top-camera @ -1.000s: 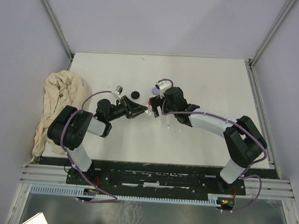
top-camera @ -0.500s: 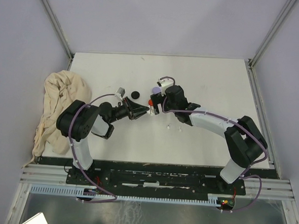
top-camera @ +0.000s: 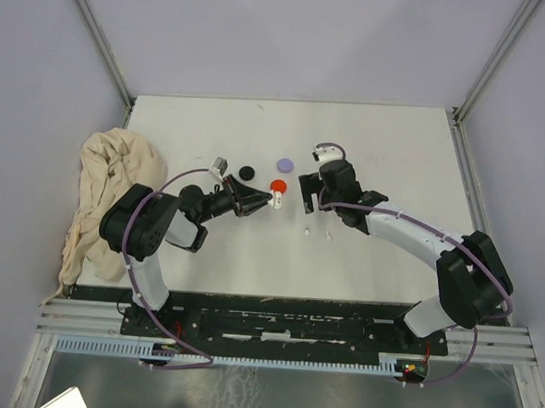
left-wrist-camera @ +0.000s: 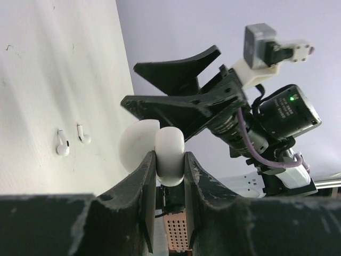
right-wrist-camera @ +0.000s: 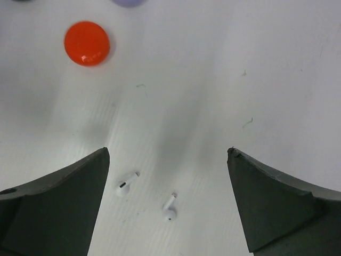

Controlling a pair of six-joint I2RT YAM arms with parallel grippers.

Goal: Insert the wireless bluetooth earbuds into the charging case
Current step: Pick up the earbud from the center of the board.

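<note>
Backs right gripper [right-wrist-camera: 168, 154] off toward frame right, jaws spread, over two white earbuds [right-wrist-camera: 123, 188]; clamps white case [left-wrist-camera: 169, 141], seemingly open, in left gripper [left-wrist-camera: 169, 160]. Readies pickup.

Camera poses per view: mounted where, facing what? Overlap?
Top external: overhead from behind, facing down on the white table; left arm, right arm show.
Left wrist: along the left hand, shut on a white round plastic case, toward the right hand.
Right wrist: faces down between the open right hand's fingers.
Shared: two white stemmed plastic earbuds, all views.
</note>
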